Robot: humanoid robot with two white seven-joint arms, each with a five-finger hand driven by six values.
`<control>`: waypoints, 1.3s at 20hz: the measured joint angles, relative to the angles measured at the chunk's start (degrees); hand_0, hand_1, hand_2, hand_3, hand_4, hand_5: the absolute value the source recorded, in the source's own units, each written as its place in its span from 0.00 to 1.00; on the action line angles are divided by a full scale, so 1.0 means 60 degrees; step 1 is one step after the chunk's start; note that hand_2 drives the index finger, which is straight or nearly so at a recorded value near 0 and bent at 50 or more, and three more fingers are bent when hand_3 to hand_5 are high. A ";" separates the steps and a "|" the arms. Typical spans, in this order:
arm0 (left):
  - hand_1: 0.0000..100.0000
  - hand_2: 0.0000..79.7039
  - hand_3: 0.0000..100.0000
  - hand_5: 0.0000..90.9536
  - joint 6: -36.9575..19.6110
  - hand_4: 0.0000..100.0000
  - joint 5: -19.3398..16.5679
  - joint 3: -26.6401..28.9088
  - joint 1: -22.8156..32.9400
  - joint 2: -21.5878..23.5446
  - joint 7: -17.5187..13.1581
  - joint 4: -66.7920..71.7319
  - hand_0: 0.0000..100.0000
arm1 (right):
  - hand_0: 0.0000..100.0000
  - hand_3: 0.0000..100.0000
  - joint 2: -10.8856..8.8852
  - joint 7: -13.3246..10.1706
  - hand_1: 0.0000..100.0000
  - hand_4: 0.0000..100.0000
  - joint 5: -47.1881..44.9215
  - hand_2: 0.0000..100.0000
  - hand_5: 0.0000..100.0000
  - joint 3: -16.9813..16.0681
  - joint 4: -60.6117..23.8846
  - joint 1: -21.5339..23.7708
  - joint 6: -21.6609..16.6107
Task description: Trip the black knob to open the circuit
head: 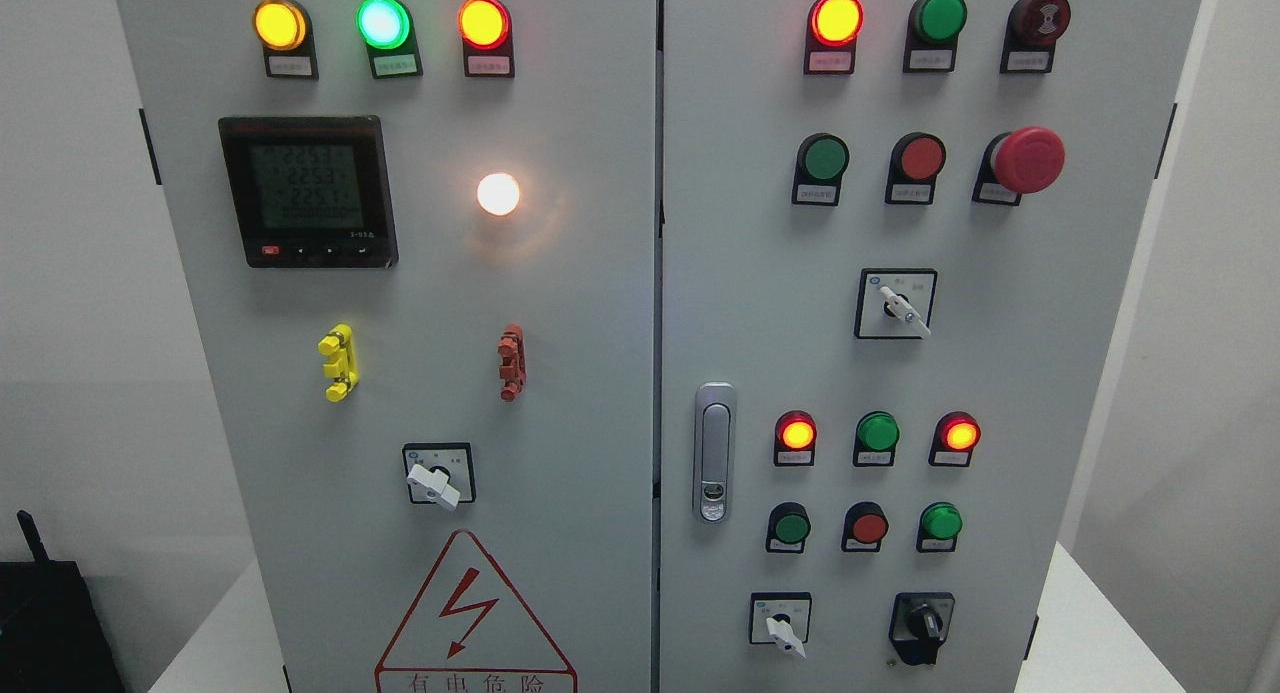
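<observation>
The grey metal two-door electrical cabinet fills the head view, and neither robot hand shows anywhere, so whether their fingers are apart or together cannot be told. The black rotary knob sits at the lower right of the right door, on its black square plate, handle standing roughly upright. Just to its left is a white-handled selector switch, its lever tilted down to the right. Above them runs a row of small round buttons, green, red, green, and over those three indicator lamps: red lit, green dark, red lit. A silver door latch stands upright near the right door's left edge. Higher up, a big red mushroom emergency button juts out on the right. On the left door a black digital meter glows with figures, a white lamp shines beside it, and a red-outlined lightning warning triangle sits at the bottom.
</observation>
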 measured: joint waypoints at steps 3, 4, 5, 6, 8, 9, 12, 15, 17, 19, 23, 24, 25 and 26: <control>0.39 0.00 0.00 0.00 0.0000 0.00 0.0000 0.0000 0.0000 0.0000 0.0000 0.0000 0.12 | 0.00 1.00 0.0000 0.0001 0.02 1.00 -0.0004 0.01 1.00 -0.0002 -0.0127 -0.0200 0.0225; 0.39 0.00 0.00 0.00 0.0000 0.00 0.0000 0.0000 0.0000 0.0000 0.0000 0.0000 0.12 | 0.00 1.00 0.0000 0.0001 0.02 1.00 -0.0004 0.01 1.00 -0.0004 -0.0136 -0.0286 0.0265; 0.39 0.00 0.00 0.00 0.0000 0.00 0.0000 0.0000 0.0000 0.0000 0.0000 0.0000 0.12 | 0.00 1.00 0.0000 0.0001 0.02 1.00 -0.0004 0.01 1.00 -0.0005 -0.0149 -0.0357 0.0306; 0.39 0.00 0.00 0.00 0.0000 0.00 0.0000 0.0000 0.0000 0.0000 0.0000 0.0000 0.12 | 0.00 1.00 0.0000 0.0001 0.02 1.00 -0.0005 0.01 1.00 -0.0004 -0.0158 -0.0413 0.0369; 0.39 0.00 0.00 0.00 0.0000 0.00 0.0000 0.0000 0.0000 0.0000 0.0000 0.0000 0.12 | 0.00 1.00 0.0000 0.0001 0.01 1.00 -0.0005 0.01 1.00 -0.0005 -0.0184 -0.0517 0.0446; 0.39 0.00 0.00 0.00 0.0000 0.00 0.0000 0.0000 0.0000 0.0000 0.0000 0.0000 0.12 | 0.00 1.00 0.0000 0.0001 0.01 1.00 -0.0005 0.01 1.00 -0.0005 -0.0185 -0.0572 0.0506; 0.39 0.00 0.00 0.00 0.0000 0.00 0.0000 0.0000 0.0000 0.0000 0.0000 0.0000 0.12 | 0.00 1.00 0.0000 0.0001 0.01 1.00 -0.0006 0.01 1.00 -0.0008 -0.0189 -0.0726 0.0591; 0.39 0.00 0.00 0.00 0.0000 0.00 0.0000 0.0000 0.0000 0.0000 0.0000 0.0000 0.12 | 0.00 1.00 0.0000 0.0002 0.01 1.00 -0.0006 0.02 1.00 -0.0009 -0.0190 -0.0769 0.0609; 0.39 0.00 0.00 0.00 0.0000 0.00 0.0000 0.0000 0.0000 0.0000 0.0000 0.0000 0.12 | 0.00 1.00 0.0000 0.0001 0.01 1.00 -0.0006 0.02 1.00 -0.0009 -0.0189 -0.0805 0.0664; 0.39 0.00 0.00 0.00 0.0000 0.00 0.0000 0.0000 0.0000 0.0000 0.0000 0.0000 0.12 | 0.00 1.00 0.0000 0.0001 0.01 1.00 -0.0006 0.02 1.00 -0.0009 -0.0189 -0.0866 0.0701; 0.39 0.00 0.00 0.00 0.0000 0.00 0.0000 0.0000 0.0000 0.0000 0.0000 0.0000 0.12 | 0.00 1.00 0.0000 0.0001 0.01 1.00 -0.0006 0.02 1.00 -0.0008 -0.0190 -0.0986 0.0768; 0.39 0.00 0.00 0.00 0.0000 0.00 0.0000 0.0000 0.0000 0.0000 0.0000 0.0000 0.12 | 0.00 1.00 0.0000 0.0001 0.01 1.00 -0.0006 0.02 1.00 -0.0005 -0.0190 -0.1008 0.0812; 0.39 0.00 0.00 0.00 0.0000 0.00 0.0000 0.0000 0.0000 0.0000 0.0000 0.0000 0.12 | 0.00 1.00 0.0000 0.0002 0.01 1.00 -0.0006 0.02 1.00 -0.0004 -0.0190 -0.1035 0.0825; 0.39 0.00 0.00 0.00 0.0000 0.00 0.0000 0.0000 0.0000 0.0000 0.0000 0.0000 0.12 | 0.00 1.00 0.0001 0.0001 0.01 1.00 -0.0006 0.02 1.00 -0.0003 -0.0190 -0.1056 0.0836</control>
